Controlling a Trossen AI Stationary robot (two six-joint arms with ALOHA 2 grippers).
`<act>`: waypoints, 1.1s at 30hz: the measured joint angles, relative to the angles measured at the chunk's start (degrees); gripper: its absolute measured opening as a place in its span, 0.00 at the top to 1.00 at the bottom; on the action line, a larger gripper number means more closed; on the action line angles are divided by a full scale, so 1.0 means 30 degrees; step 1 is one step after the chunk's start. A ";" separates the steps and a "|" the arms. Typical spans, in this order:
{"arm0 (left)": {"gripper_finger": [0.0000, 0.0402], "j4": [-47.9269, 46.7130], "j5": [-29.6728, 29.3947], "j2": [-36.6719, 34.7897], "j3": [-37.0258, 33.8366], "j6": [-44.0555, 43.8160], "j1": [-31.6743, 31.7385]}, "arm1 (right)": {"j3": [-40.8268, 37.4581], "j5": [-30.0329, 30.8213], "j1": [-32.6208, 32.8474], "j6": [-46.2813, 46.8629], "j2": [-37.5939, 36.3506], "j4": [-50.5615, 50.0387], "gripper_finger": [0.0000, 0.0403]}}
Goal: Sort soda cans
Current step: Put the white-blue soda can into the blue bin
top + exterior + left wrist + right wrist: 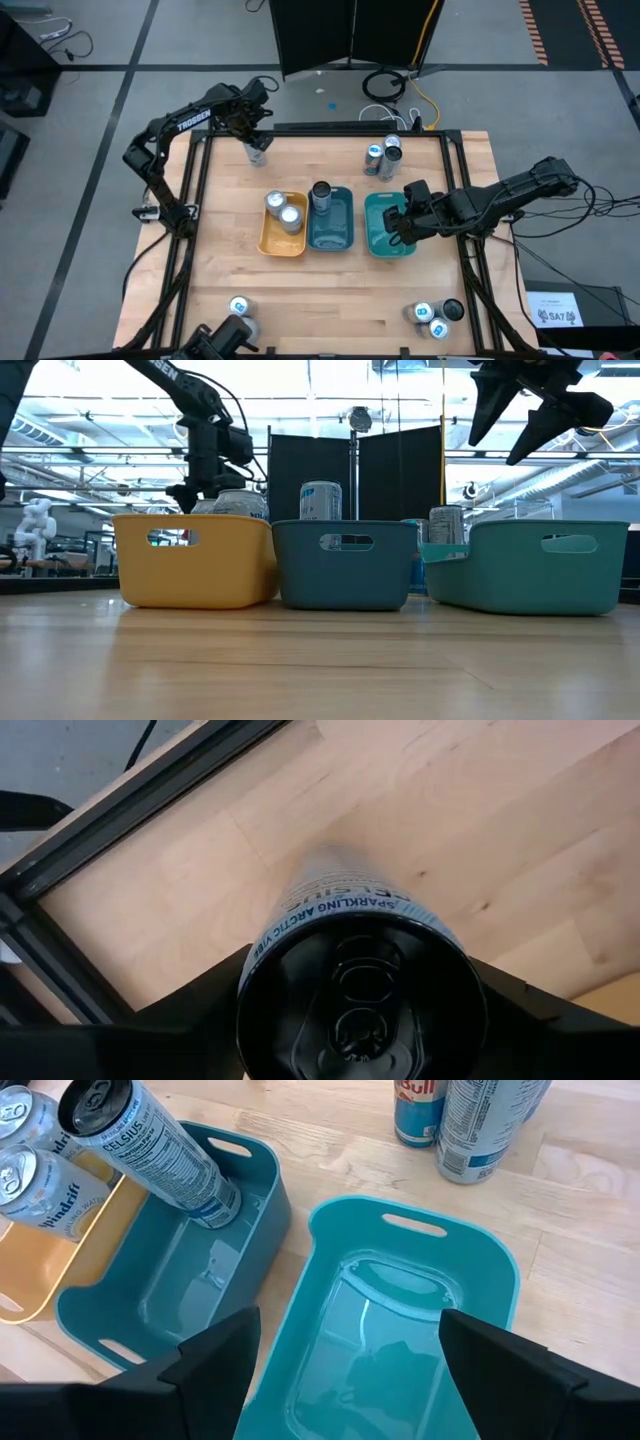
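Silver can (pixel 350 970): your left gripper (pixel 256 143) is straddling it at 11 o'clock, fingers closed on it.
Right gripper (pixel 397 222): hovering wide-jawed over the teal tray (pixel 372 205).

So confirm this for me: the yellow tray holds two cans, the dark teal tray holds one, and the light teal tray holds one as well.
Not quite. The light teal tray is empty, as the right wrist view shows. The rest stands: the yellow tray holds two cans, and the dark teal tray holds one can.

Even bright overhead light; soft shadows; low view backlit by glaring ceiling lights (pixel 330 380); sharp.
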 joint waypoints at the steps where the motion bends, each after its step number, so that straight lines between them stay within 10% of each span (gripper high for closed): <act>1: 0.34 0.0052 0.0001 -0.0066 0.0105 -0.0007 -0.0088 | 0.0000 0.0000 -0.0001 0.0000 -0.0007 -0.0033 0.26; 20: 0.32 0.3024 0.2040 -0.1163 0.7639 0.3162 -0.6416 | 0.0000 0.0000 0.0006 -0.0015 -0.0007 -0.0324 0.26; 33: 0.32 0.0641 0.2023 0.2768 1.4530 0.3526 -1.1432 | 0.0000 -0.0095 0.0004 -0.0358 -0.0015 -0.0637 0.26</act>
